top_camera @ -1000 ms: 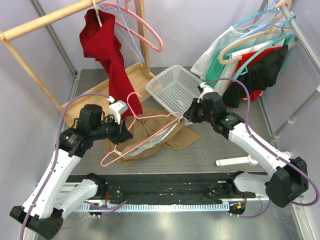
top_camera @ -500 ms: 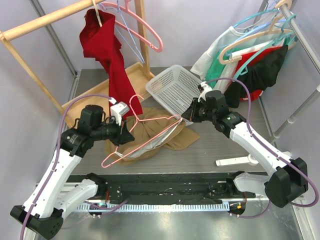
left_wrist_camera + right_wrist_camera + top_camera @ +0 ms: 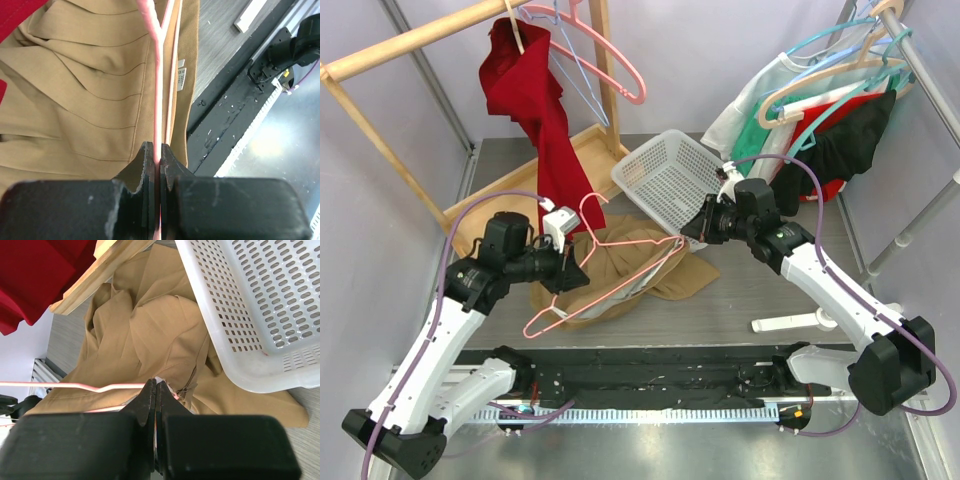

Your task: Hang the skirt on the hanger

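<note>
Threading the pink hanger (image 3: 632, 240) into the tan skirt (image 3: 668, 282) looks to be the step in hand. The left gripper (image 3: 156, 151) is clamped tight on the hanger's thin pink bar, jaws all but touching, and holds it tilted above the cloth. The right gripper (image 3: 156, 385) is pinched fully closed at the hanger's far tip, where a sliver of white lining shows. It appears to nip the skirt's waistband there, though the fingers hide the exact bite.

The skirt itself lies heaped on the table (image 3: 770, 290) between the two arms. Its upper edge is lifted toward the hanger and most of it is down on the surface, so by my judgement it is not properly hung.

The next move calls for the waistband to be drawn over that hanger end and seated, while the left side holds the bar steady. The near end already has the skirt's white loop over it.

Watch the surroundings. The white basket (image 3: 670, 175) sits right beside the right gripper, with its rim touching the skirt's folds. The red garment (image 3: 535, 100) hangs from the wooden rack (image 3: 410, 40) close behind the left gripper. A crowded rail of clothes (image 3: 820, 120) stands off to the right. The bunched fabric is what could snag.
</note>
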You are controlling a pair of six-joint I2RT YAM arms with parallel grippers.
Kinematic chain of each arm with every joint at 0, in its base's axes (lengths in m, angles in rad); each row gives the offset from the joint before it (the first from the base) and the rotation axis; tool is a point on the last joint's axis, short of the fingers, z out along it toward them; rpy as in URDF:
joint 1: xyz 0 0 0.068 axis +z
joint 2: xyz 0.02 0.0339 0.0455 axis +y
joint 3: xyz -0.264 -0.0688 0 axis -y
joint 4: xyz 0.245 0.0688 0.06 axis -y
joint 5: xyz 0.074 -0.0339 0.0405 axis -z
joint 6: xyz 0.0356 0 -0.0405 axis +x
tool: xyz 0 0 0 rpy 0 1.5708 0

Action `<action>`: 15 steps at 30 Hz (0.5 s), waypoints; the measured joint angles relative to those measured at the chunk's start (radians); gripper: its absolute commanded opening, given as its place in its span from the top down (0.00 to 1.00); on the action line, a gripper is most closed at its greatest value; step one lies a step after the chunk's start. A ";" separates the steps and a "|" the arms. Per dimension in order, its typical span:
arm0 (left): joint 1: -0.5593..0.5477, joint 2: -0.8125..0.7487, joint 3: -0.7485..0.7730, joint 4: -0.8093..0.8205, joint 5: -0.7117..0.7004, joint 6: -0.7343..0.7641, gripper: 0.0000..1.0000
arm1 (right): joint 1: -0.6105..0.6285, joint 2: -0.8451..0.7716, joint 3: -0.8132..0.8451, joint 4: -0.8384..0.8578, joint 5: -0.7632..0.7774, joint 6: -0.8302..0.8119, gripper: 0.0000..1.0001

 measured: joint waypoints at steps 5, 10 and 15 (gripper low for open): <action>0.000 -0.014 0.000 -0.001 -0.040 -0.007 1.00 | -0.008 0.000 0.000 0.000 -0.011 0.004 0.99; 0.000 -0.021 0.012 -0.011 -0.063 -0.005 1.00 | -0.014 0.000 0.000 0.000 -0.014 0.004 0.99; 0.000 -0.021 0.018 -0.014 -0.076 0.001 1.00 | -0.016 0.000 0.000 0.000 -0.015 0.004 0.99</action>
